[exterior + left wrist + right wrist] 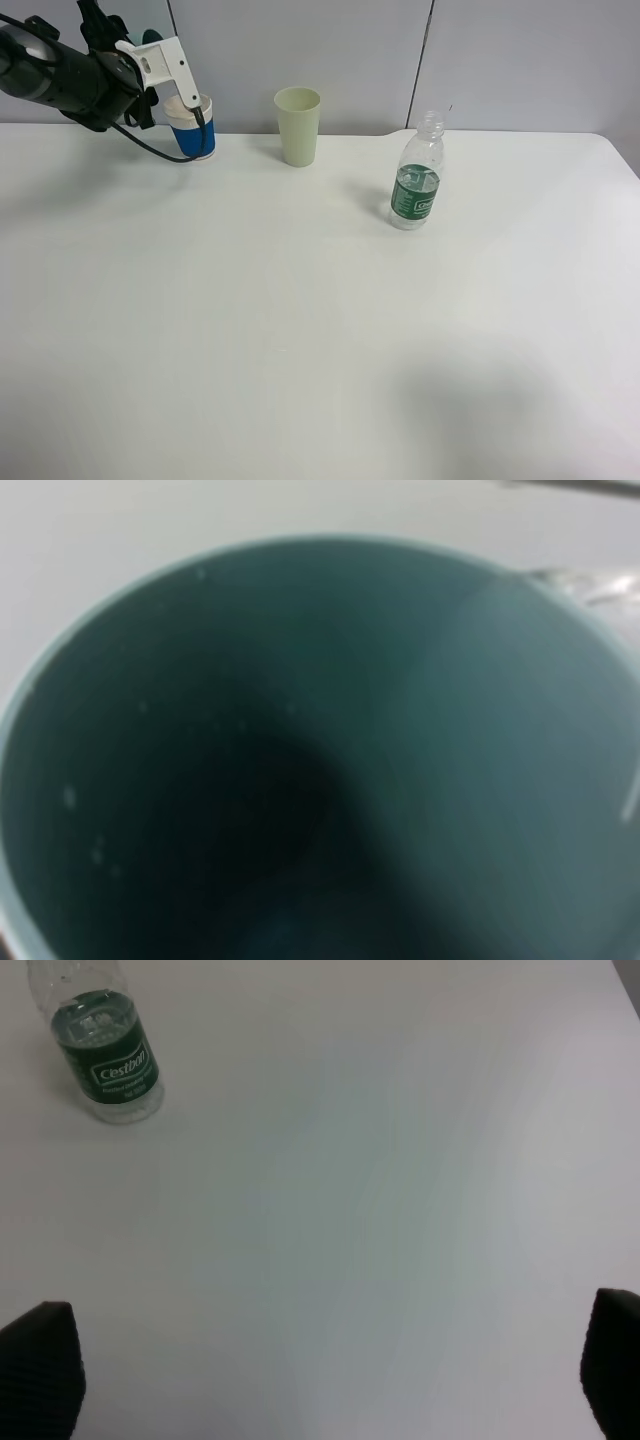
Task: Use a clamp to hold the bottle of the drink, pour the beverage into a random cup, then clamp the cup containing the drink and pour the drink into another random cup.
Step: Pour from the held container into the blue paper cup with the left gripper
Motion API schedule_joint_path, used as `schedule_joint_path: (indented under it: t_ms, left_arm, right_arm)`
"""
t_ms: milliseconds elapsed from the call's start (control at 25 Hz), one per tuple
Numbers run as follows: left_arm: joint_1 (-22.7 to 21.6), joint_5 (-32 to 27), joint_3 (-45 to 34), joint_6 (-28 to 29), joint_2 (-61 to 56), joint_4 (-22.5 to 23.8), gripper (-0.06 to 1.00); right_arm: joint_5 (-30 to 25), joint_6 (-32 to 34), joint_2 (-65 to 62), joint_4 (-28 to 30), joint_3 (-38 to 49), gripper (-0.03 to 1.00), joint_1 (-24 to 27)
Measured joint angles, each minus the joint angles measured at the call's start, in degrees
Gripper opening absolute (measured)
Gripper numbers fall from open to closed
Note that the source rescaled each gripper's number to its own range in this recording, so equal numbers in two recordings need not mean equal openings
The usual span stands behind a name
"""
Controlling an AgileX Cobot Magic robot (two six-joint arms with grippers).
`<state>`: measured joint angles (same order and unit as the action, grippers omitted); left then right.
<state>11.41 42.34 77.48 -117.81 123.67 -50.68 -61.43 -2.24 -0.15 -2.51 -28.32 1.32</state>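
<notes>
My left clamp point(162, 62) is at the far left back of the table, shut on the teal cup containing the drink point(151, 38), which is tipped over the blue-and-white cup point(193, 132). The left wrist view is filled by the teal cup's dark inside point(300, 760); a clear glassy streak of beverage point(585, 582) shows at its rim. The bottle of the drink point(416, 175) point(106, 1052) stands upright and uncapped right of centre. My right gripper point(320, 1380) is open over bare table, well apart from the bottle, and out of the exterior view.
A pale green tapered cup point(298, 125) stands upright at the back, between the blue-and-white cup and the bottle. The white table point(300, 330) meets a grey wall at the back; its right edge curves past the bottle.
</notes>
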Motion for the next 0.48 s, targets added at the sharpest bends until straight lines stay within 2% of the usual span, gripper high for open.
schedule_joint_path:
  t_ms: [480]
  left_arm:
    - [-0.1,0.9,0.0,-4.7,0.0,0.7,0.03]
  right_arm:
    - [0.0,0.0,0.0,0.0,0.0,1.0,0.0]
